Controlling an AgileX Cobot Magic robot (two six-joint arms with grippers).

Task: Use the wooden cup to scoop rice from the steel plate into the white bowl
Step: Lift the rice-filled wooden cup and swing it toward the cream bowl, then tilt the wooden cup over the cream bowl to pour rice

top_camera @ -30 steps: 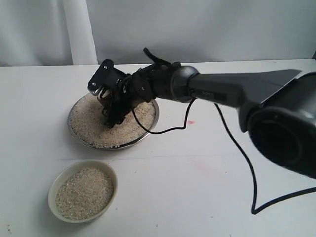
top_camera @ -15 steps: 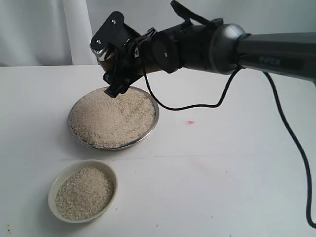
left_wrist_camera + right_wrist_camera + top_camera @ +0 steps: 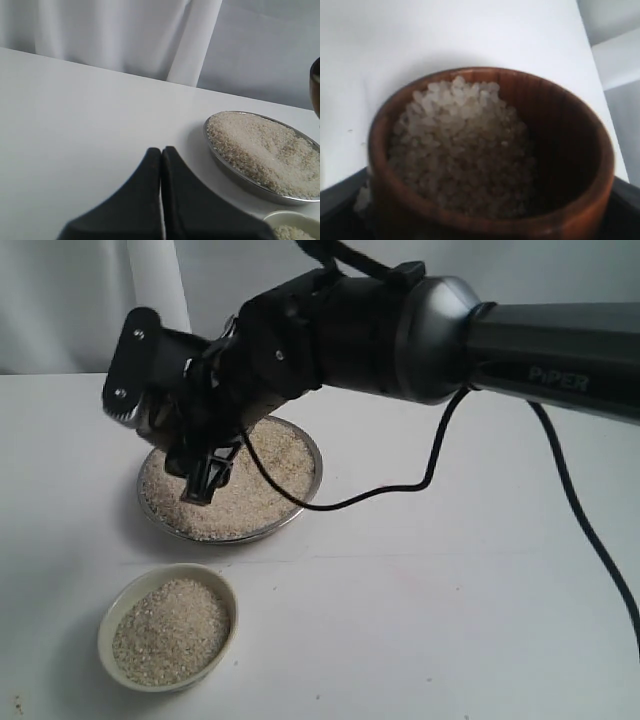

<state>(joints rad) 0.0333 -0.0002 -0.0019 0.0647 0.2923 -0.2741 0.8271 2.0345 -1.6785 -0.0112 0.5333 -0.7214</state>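
Observation:
The steel plate [image 3: 312,480] holds a mound of rice [image 3: 255,490]. My right gripper [image 3: 190,465] hangs over the plate's left side, reaching across from the right. It holds the wooden cup [image 3: 560,150], which is upright and filled with rice [image 3: 460,150]. Dark fingers [image 3: 337,205] flank the cup. In the exterior view the gripper hides most of the cup. The white bowl [image 3: 105,635] sits in front of the plate, holding rice [image 3: 170,630]. My left gripper [image 3: 161,150] is shut and empty, resting apart from the plate [image 3: 235,172] and the bowl [image 3: 287,216].
The right arm's black cable [image 3: 400,490] hangs in a loop above the table. A white curtain [image 3: 150,300] backs the table's far edge. White tabletop [image 3: 420,620] stretches to the right of the bowl.
The right gripper rose out of the plate's rice with the cup, then swung left and lower; it now hangs over the plate's left side.

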